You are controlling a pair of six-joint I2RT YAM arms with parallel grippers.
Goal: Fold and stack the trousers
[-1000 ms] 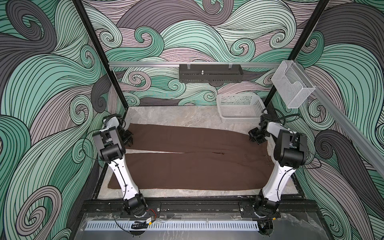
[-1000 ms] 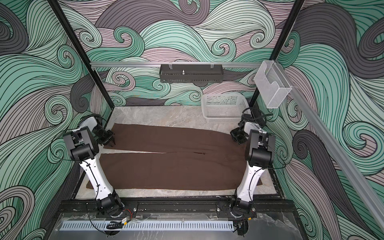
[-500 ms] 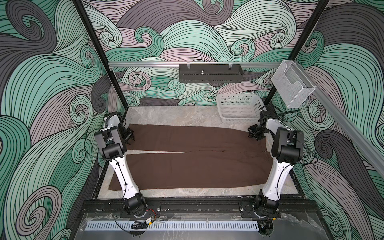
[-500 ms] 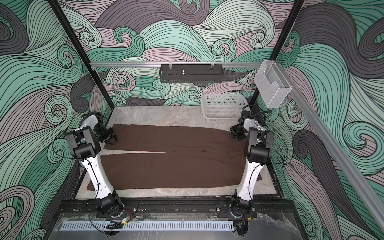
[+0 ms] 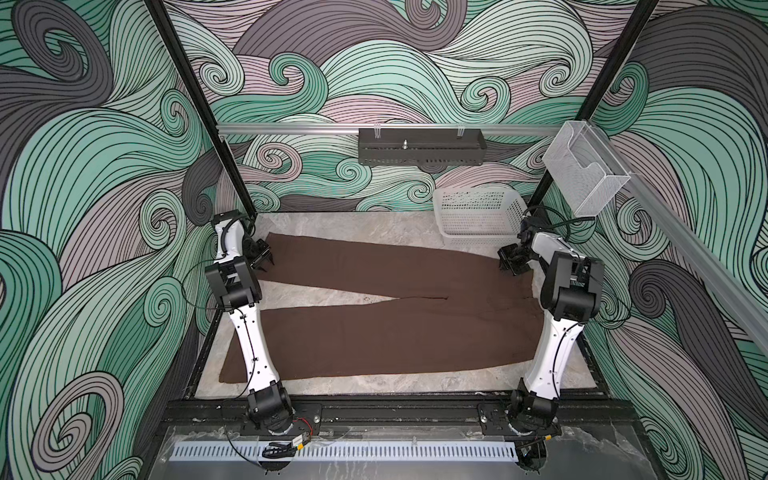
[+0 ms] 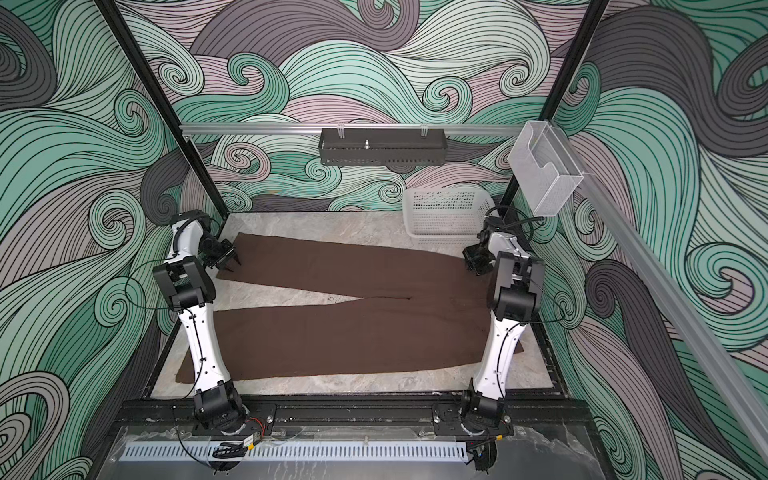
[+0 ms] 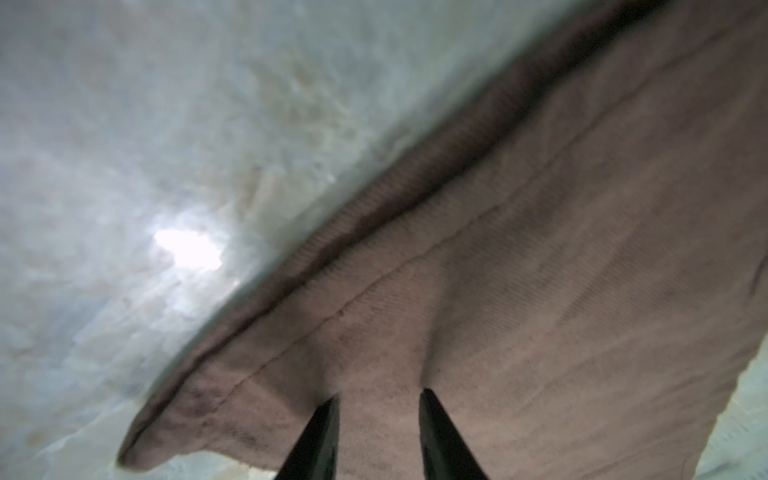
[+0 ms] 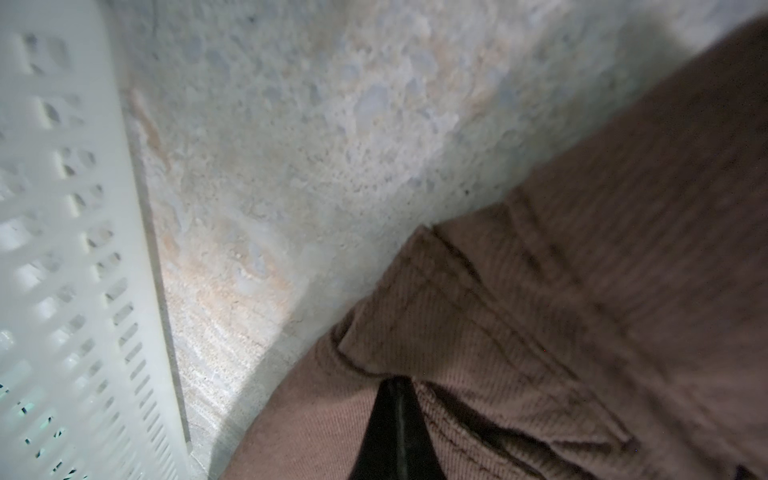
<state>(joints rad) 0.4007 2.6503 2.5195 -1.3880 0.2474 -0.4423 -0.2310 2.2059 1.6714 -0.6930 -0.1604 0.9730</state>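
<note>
Across the desk (image 5: 374, 224) the trousers (image 5: 395, 328) lie flat and unfolded, and since a second ago your left fingers (image 7: 320, 440) have parted, released, over the far hem while your right fingers (image 8: 395, 428) stay clenched on the waistband corner, so folding likely hasn't begun.

We find bare grey stone worktop (image 5: 353, 222) open along the far edge, until the white perforated plastic basket (image 5: 478, 237) blocks the far right corner. The dark chocolate-brown trousers (image 5: 395, 332) cover the middle, leaving a bare wedge between their legs and a strip along the near edge. A black metal tray (image 5: 419, 145) hangs overhead at the back.
</note>
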